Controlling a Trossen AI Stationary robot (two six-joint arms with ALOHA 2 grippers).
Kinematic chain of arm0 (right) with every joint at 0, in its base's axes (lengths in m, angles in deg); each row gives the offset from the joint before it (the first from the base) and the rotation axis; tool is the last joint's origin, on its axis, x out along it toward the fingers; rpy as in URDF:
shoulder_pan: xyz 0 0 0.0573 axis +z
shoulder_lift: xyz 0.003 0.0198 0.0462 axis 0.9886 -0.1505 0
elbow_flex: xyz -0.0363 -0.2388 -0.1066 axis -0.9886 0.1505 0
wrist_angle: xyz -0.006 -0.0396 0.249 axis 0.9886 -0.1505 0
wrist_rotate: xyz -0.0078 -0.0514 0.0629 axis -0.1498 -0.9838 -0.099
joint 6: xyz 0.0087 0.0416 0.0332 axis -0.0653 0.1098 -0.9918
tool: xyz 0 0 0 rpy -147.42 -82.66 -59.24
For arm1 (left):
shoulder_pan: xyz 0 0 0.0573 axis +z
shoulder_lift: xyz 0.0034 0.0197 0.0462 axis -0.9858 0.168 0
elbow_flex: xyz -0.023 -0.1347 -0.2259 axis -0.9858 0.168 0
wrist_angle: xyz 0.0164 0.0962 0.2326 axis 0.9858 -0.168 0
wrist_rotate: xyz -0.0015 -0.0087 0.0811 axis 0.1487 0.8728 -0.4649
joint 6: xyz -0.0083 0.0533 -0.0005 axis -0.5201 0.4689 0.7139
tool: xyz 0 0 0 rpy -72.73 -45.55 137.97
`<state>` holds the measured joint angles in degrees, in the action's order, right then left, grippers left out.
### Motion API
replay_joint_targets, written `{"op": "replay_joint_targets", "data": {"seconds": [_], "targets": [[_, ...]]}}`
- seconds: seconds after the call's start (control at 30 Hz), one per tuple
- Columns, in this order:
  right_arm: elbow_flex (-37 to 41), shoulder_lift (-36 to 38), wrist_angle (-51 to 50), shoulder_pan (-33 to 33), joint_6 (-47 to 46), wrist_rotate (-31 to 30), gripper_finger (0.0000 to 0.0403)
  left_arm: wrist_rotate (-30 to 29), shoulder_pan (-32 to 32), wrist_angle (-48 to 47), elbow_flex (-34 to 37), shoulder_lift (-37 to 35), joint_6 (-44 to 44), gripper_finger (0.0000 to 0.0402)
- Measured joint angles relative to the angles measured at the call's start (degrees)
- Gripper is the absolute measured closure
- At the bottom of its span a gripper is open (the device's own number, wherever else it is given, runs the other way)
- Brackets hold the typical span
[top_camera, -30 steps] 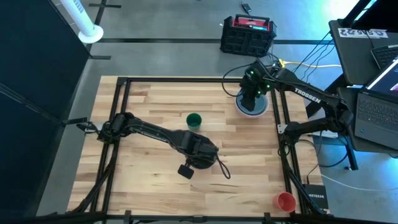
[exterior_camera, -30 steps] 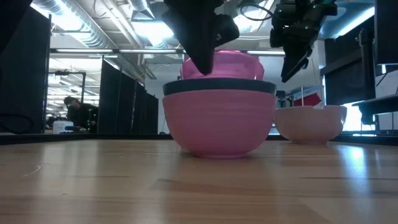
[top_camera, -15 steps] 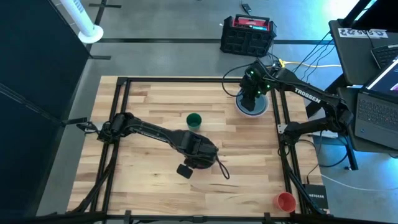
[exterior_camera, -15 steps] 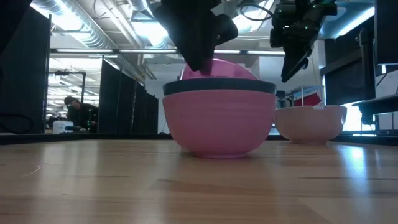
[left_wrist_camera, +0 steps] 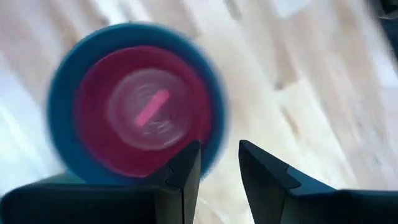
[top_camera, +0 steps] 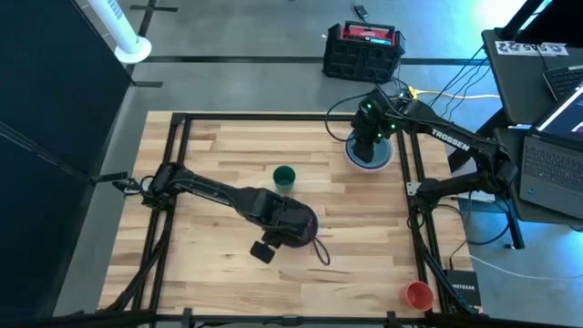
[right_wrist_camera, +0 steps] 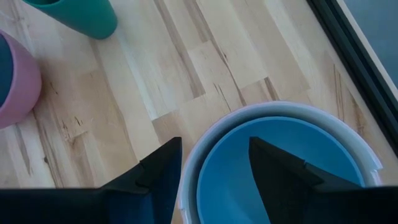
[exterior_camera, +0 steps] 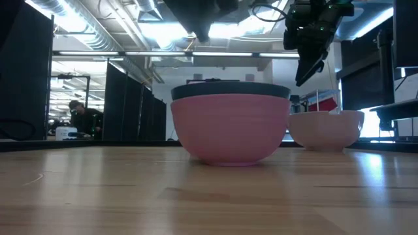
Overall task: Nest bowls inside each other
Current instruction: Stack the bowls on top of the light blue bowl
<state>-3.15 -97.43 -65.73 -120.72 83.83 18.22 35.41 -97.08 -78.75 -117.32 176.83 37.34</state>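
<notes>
The table is showing pale wood planks with visible grain and a smooth, faintly satin finish. The blue bowl and white bowl are looking like smooth matt plastic.

Black-red toolbox on floor; laptops right; red cup.

Below your left gripper you see a hot pink bowl ringed by a blue rim. Under your right gripper sits a blue bowl inside a white one, on pale striped wood.
</notes>
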Motion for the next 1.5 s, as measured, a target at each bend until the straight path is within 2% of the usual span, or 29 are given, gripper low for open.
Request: {"op": "replay_joint_targets", "data": {"seconds": [0.3,0.4,0.63,0.9,1.5], "targets": [[0.00,0.00,0.08,0.00,-0.02,0.00,0.0228,-0.67,-2.62,1.62,5.66,-0.24,2.22,0.0308],[0.00,0.00,0.03,0.00,-0.10,0.02,0.0228,-2.78,-2.47,2.45,5.90,-0.18,2.77,0.0308],[0.00,0.00,-0.23,-0.01,-0.26,0.12,0.0228,-2.94,-2.27,4.68,5.96,-0.24,5.65,0.0308],[0.00,0.00,-0.40,0.00,-0.30,0.52,0.0228,-2.95,-2.36,5.02,10.49,-0.24,8.47,0.0308],[0.00,0.00,-0.23,-0.02,-0.93,0.52,0.0228,-4.27,-1.99,10.85,14.60,-0.22,9.89,0.0308]]}}
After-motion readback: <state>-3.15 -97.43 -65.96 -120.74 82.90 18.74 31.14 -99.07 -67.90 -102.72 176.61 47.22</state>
